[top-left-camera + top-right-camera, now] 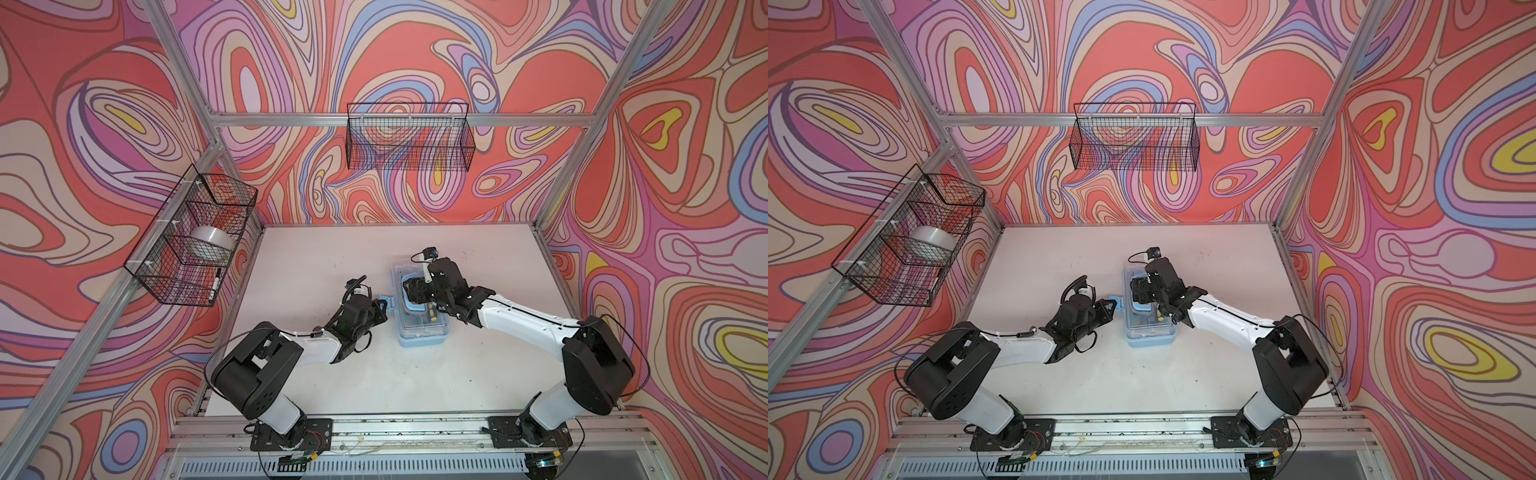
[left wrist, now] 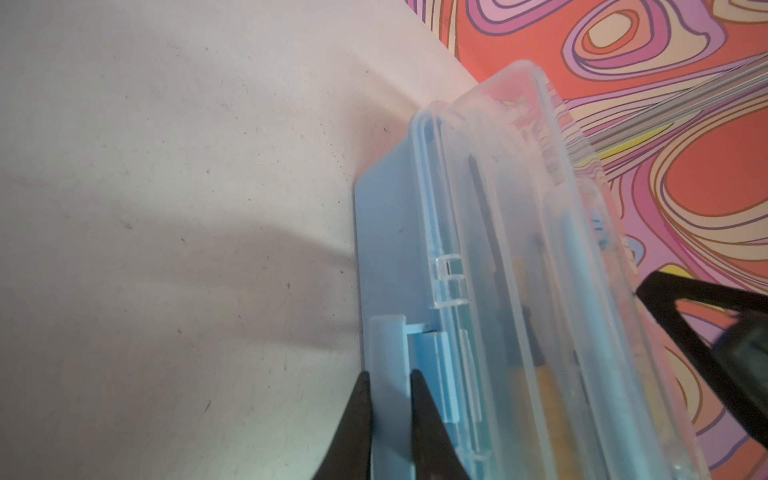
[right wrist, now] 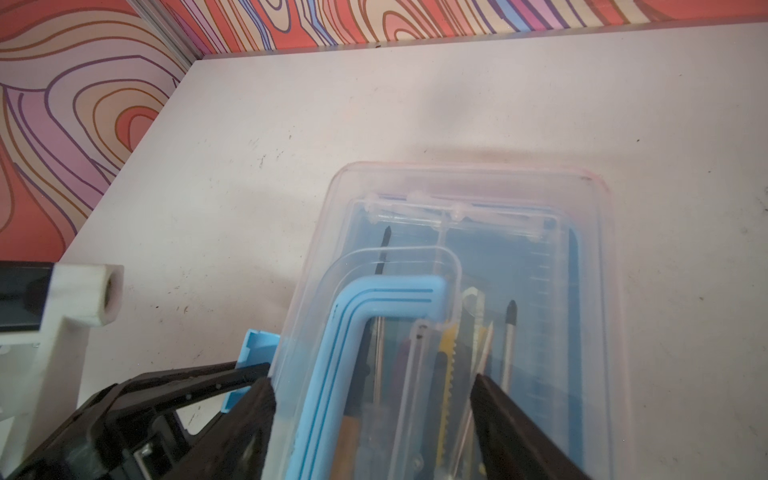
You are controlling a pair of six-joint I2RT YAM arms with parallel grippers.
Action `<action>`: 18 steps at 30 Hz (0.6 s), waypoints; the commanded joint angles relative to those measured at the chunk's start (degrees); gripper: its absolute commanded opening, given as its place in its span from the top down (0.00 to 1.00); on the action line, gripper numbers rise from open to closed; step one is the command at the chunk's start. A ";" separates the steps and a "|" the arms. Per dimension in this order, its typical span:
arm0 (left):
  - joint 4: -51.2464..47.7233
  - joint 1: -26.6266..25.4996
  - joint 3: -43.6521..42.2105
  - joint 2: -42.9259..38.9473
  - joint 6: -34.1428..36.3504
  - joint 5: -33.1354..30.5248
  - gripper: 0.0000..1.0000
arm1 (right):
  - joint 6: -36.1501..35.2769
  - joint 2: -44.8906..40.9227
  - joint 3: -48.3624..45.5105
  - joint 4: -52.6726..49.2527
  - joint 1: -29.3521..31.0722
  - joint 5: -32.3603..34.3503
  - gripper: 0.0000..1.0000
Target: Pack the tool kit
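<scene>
Light-blue tool kit [image 1: 415, 341], clear lid [image 3: 582, 249]

Tool kit [image 1: 419, 332]: light-blue box, clear lid [image 3: 586, 291] down, blue handle [image 3: 374, 299] folded flat, side latch [image 2: 388, 353] swung outward. Screwdrivers [image 3: 508, 345] and yellow utility knife [image 3: 448, 365] inside. Location: mid-desk [image 1: 332, 374].

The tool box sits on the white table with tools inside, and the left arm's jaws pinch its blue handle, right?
Not the handle: the left wrist view shows those jaws pinching the side latch of the tool box. The rest holds.
</scene>
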 commanded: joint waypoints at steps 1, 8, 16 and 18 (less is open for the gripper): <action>0.20 0.00 0.80 -2.34 0.74 0.93 0.84 | 1.40 1.84 -1.60 -7.97 -0.18 -0.48 0.22; -1.93 0.00 1.73 -4.39 1.01 1.43 0.79 | 1.37 1.02 -1.73 -8.28 -0.19 -0.21 0.22; -2.31 0.02 2.62 -4.05 0.31 3.09 0.69 | 1.33 0.36 -2.06 -8.37 -0.18 -0.03 0.22; -1.84 0.00 2.55 -3.74 -0.02 3.34 0.69 | 1.33 0.26 -2.26 -8.37 -0.19 -0.03 0.22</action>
